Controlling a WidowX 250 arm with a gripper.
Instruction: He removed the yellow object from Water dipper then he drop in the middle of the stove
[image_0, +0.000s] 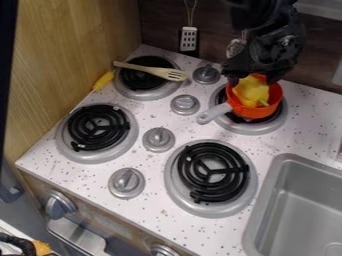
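I've got a wooden fork (150, 70) lying left of the jaws in my view, a yellow-handled tool (104, 80) farther left, a slotted spatula (189, 39) hanging up-left, another metal utensil (235, 48) just beside them, and a gray sink (261, 205) down-right of the jaws.

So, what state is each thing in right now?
Yellow object with a green bit: in the pot, not yet out.
Orange pot with grey handle: upright on the upper-right burner.
Black two-finger gripper: over the pot.
Slotted wooden utensil: lying across the upper-left burner.
Thin yellow-handled tool: lying along the stove's left edge.
Slotted metal turner: hanging.
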